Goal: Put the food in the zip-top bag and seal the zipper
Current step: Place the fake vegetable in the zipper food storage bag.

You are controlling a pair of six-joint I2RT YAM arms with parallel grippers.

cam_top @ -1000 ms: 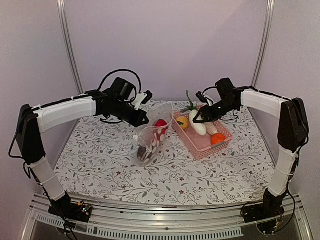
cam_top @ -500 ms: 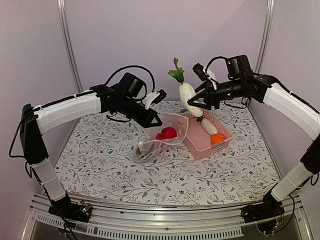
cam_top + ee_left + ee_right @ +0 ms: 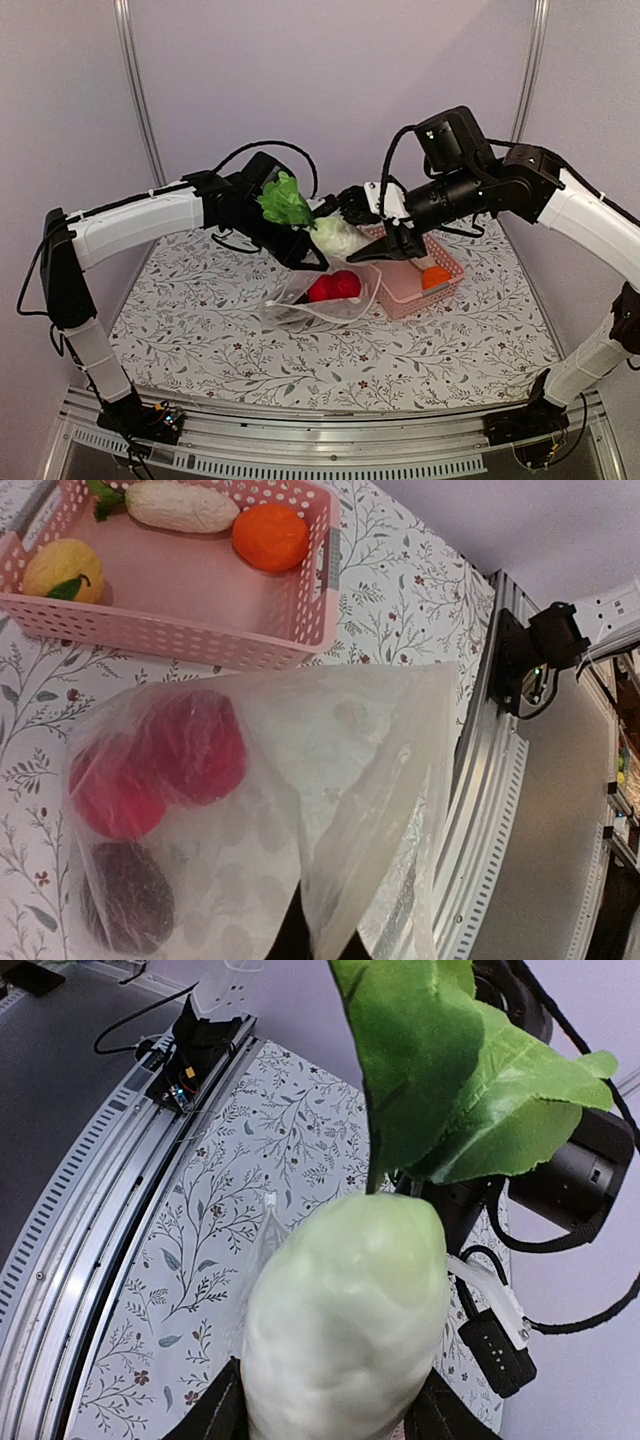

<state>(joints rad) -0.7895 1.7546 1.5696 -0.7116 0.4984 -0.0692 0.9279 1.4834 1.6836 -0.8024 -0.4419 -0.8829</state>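
**Left gripper.** The left gripper (image 3: 305,256) is clamped on a fold of the bag (image 3: 322,303) at its upper rim and holds that side raised above the table (image 3: 200,330). In the left wrist view, film is pinched between the dark fingers (image 3: 292,938) at the bottom edge. The zipper strip cannot be made out.

**Bag.** The lower part of the bag rests on the floral table surface. Inside lie two red pieces (image 3: 335,287) and one dark purple piece (image 3: 130,900). The raised rim faces the right arm. The right edge of the bag lies just beside the near left corner of the pink basket (image 3: 400,300); contact cannot be confirmed.

**Right gripper.** The right gripper (image 3: 372,240) is closed on the white radish (image 3: 336,236), with one finger on each flank. The radish lies roughly level above the bag. Its green leaves (image 3: 285,201) point at the left arm and overlap it in the top view. A narrow gap separates the radish from the red pieces below. The two grippers are near each other.

**Basket.** It holds an orange piece (image 3: 270,537), a yellow piece (image 3: 55,568) and a small white piece (image 3: 180,507).

**Room.** Bare table shows left of the bag and between the bag and the front rail (image 3: 320,420).
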